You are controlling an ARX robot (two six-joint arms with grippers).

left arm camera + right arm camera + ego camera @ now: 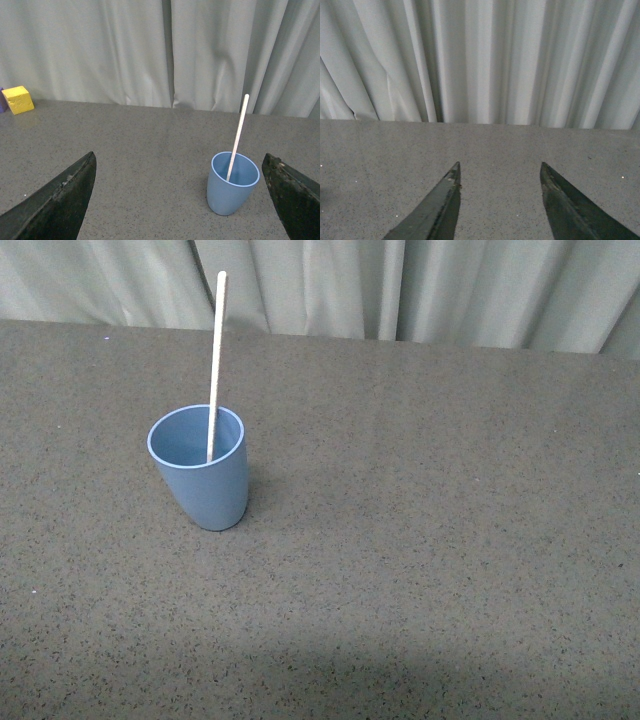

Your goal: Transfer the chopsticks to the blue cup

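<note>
And there it is: the chopsticks (215, 360), a single pale cream stick, stands in the blue cup (203, 485), lower end down inside, upper end rising well above the rim and leaning a touch against the far side of the mouth. The cup sits upright on the speckled grey-brown table (430, 570), left of centre in the front view, with grey curtains (420, 285) hanging behind the table's far edge.

Neither arm shows in the front view. From the left wrist view, the left gripper (185, 200) is spread wide, its two dark fingers (60, 202) far apart and nothing between them but bare table; the cup (231, 187) and stick (238, 135) stand ahead of it, nearer one finger, untouched. Off at the far edge sits a yellow block (18, 99), just beside something purple that is mostly cut off.

Over to the right wrist view: the right gripper (500, 172) is parted too, holding nothing, pointing over the table toward the curtains.
</note>
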